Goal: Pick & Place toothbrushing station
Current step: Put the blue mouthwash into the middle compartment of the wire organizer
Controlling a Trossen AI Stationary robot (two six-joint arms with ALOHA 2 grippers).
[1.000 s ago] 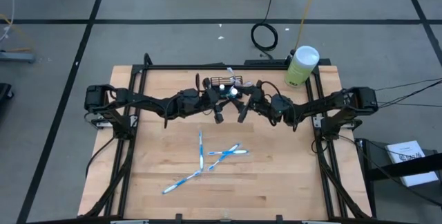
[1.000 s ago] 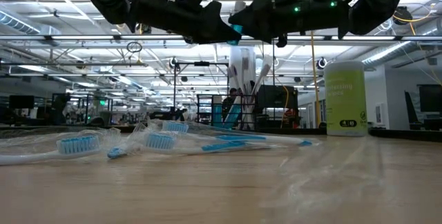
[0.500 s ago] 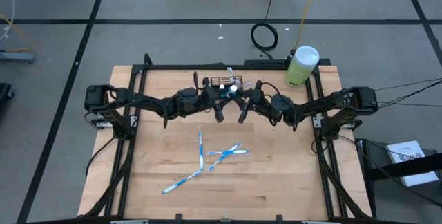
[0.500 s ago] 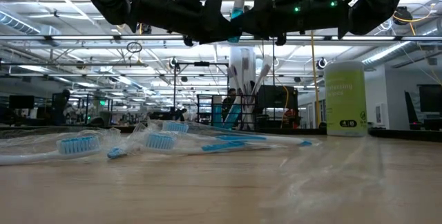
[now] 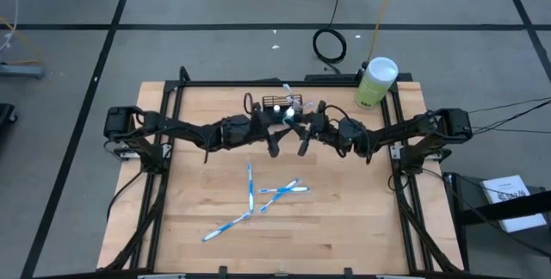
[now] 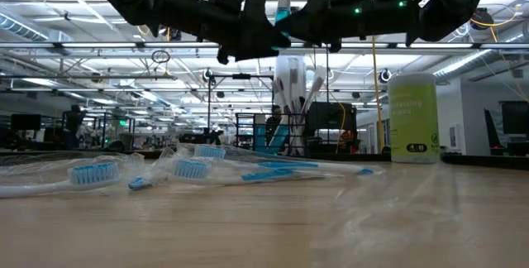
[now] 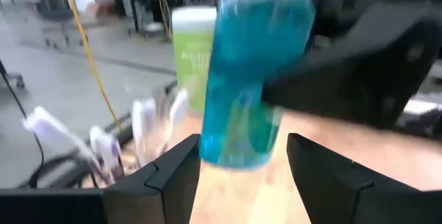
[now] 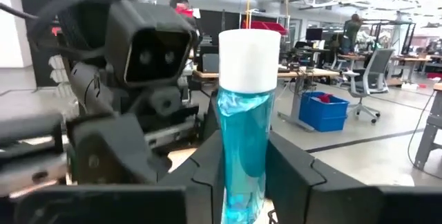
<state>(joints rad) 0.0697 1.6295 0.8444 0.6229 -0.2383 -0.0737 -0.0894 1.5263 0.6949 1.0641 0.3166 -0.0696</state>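
Overhead, two grippers meet above the table's far middle. Right gripper [image 8: 242,196] clamps one blue bottle [image 8: 243,141] with a white cap. Left gripper [image 7: 242,175] has its fingers spread wide beside that bottle. One black mesh toothbrushing station [image 5: 277,103] sits behind them. Four toothbrushes [image 5: 251,189] lie nearer. One green canister [image 5: 375,82] stands at the corner.
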